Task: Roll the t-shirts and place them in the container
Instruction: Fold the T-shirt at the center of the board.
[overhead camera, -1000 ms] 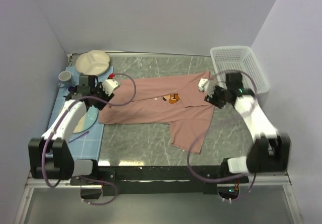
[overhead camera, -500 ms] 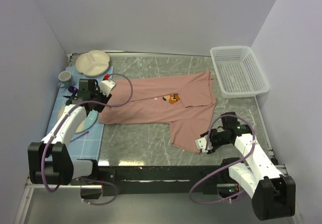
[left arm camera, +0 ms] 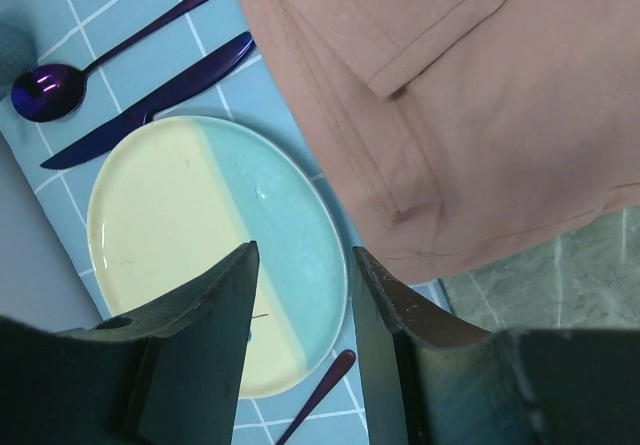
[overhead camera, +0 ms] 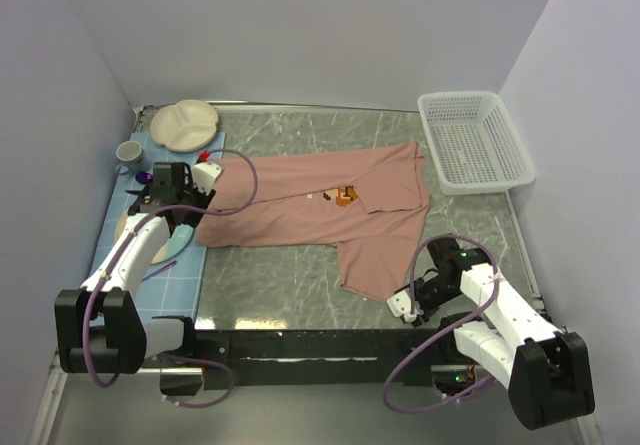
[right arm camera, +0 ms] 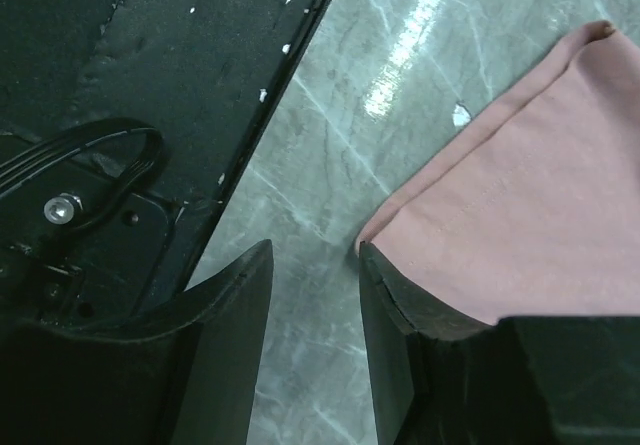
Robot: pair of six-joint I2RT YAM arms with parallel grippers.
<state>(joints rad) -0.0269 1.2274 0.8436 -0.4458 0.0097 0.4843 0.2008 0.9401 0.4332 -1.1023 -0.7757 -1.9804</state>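
The t-shirt is dusty pink and lies partly folded on the marble table, its small chest print facing up. My left gripper hovers at the shirt's left edge. In the left wrist view this gripper is open over a plate, with the folded pink hem just to its right. My right gripper is low at the shirt's near corner. In the right wrist view it is open over bare table, and one fingertip sits right at the corner of the cloth.
A white basket stands at the back right. On the blue tiled mat at the left are a yellow-and-teal plate, a purple spoon, a knife, a cup and a cream divided dish. The black front rail runs beside my right gripper.
My right arm swung from the shirt's far right sleeve by the basket down to its near corner. My left gripper shifted slightly left, toward the mat.
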